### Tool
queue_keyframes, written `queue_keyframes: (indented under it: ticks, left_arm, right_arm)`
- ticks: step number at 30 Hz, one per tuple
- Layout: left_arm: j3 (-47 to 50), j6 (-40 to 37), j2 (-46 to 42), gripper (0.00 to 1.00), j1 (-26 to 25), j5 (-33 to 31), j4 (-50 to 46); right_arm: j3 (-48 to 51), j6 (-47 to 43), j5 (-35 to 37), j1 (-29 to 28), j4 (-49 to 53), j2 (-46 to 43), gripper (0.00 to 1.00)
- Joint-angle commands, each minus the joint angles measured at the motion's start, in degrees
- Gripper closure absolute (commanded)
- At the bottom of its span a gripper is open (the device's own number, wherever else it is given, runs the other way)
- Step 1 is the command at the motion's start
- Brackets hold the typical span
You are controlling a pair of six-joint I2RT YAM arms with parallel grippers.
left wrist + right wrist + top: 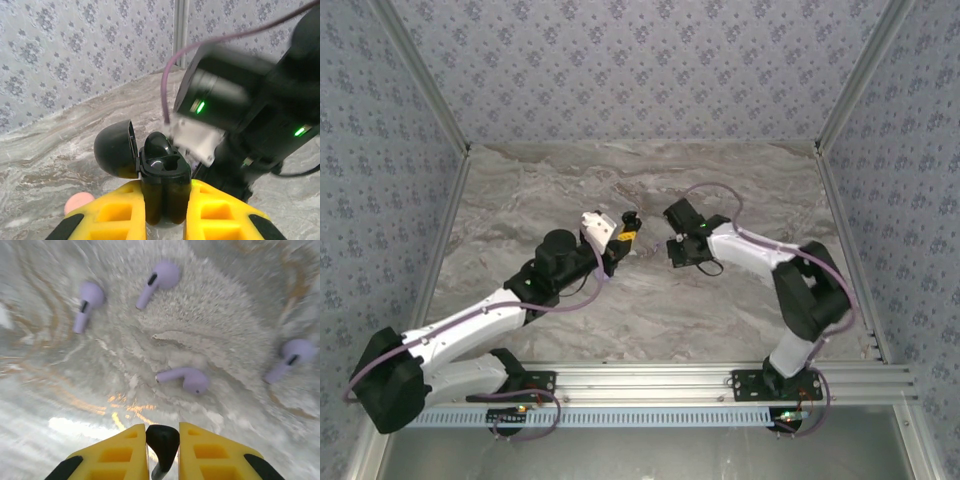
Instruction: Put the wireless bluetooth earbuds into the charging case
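My left gripper [166,192] is shut on the black charging case [165,175], held upright between the yellow fingers. The case's lid [114,149] hangs open to the left. One black earbud [159,146] sits in a slot of the case, and the slot beside it looks empty. My right gripper [163,429] is shut on a second black earbud [162,444], stem down, above the table. In the top view the left gripper [625,237] and the right gripper [674,244] are mid-table, a short gap apart, with the case [630,218] between them.
Several lilac earbuds lie loose on the marble under the right gripper, the nearest [185,379] just ahead of the fingers. A pink object [77,202] lies beside the left finger. The right arm's body [235,100] looms close behind the case. Patterned walls enclose the table.
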State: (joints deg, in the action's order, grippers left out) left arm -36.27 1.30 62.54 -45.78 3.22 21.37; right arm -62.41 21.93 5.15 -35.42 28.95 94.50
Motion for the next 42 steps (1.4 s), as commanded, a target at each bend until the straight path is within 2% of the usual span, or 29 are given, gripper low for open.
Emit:
queue_keyframes:
  ticks: [1,7,14,28,42]
  left_arm:
    - [-3.3,1.6,2.2,1.0,-0.3,2.5,4.1]
    - [-5.3,4.5,7.3,1.0,-0.2,6.4,8.0]
    - [-7.5,7.4,12.6,1.0,-0.2,11.6,13.1]
    - [-7.6,8.2,13.8,1.0,-0.3,17.8,16.1]
    - [-7.6,8.1,13.9,1.0,-0.3,17.7,16.1]
  right_arm:
    - [1.8,-1.6,1.0,0.4,-2.5,-9.9,0.81]
    - [5.7,-3.5,-1.9,0.8,-8.5,-27.9,0.81]
    - [8.3,-4.2,-9.4,1.1,-17.0,-38.9,0.81]
    - [7.5,0.0,-16.5,0.8,-24.6,-36.2,0.81]
    - [8.0,-0.1,-16.7,-0.5,-24.1,-33.0,0.8]
